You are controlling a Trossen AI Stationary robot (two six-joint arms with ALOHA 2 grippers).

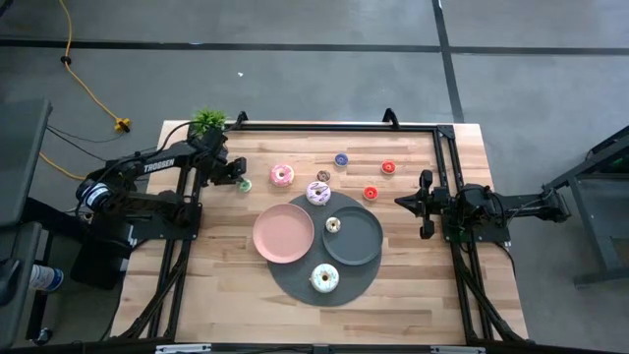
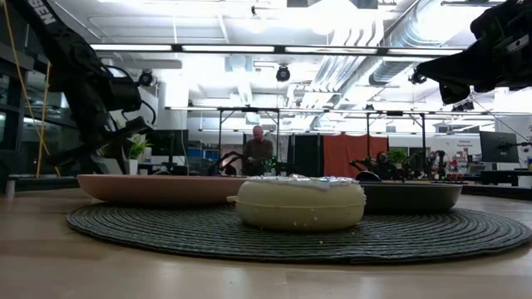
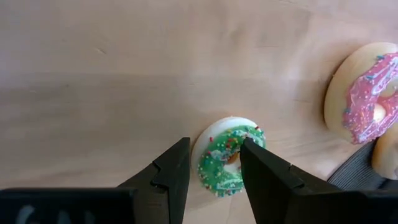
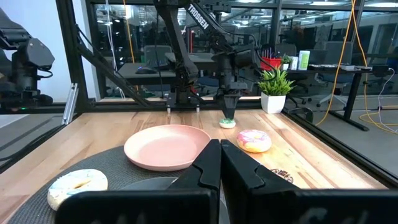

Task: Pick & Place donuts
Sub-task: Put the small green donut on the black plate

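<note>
Two donuts are already placed, as far as can be seen: a small white-iced ring donut (image 1: 333, 225) lies on the round dark grey plate (image 1: 366, 250), and a larger pale ring donut with white icing (image 1: 324, 278) sits on the round dark woven mat (image 1: 295, 280), near its front edge. The round pink plate (image 1: 283, 234) beside the grey one carries nothing.

The remainder is spread over the bare wooden table (image 1: 226, 295): a large pink-iced ring donut (image 1: 282, 175), a large white-and-pink sprinkled donut (image 1: 317, 193) touching the far rim of the mat, a tiny brown donut (image 1: 323, 176), a tiny blue donut (image 1: 341, 158), and two tiny red donuts (image 1: 388, 167) (image 1: 371, 193).

The current pick is judged to be under way. The left gripper (image 3: 214, 180) is lowered over the tiny green-iced ring donut with sprinkles (image 3: 225, 155), which lies flat on the wood, left of the pink-iced donut. Its two dark fingers (image 3: 171, 174) are parted and straddle the donut, one at the outer edge, the other close to the ring's hole; it cannot be told whether they are pressing on it yet, and the donut is not lifted.

The right gripper (image 4: 219, 163) is held above the table's right side, well apart from every donut, with its fingers drawn together on nothing. Most of the work is judged to be left
</note>
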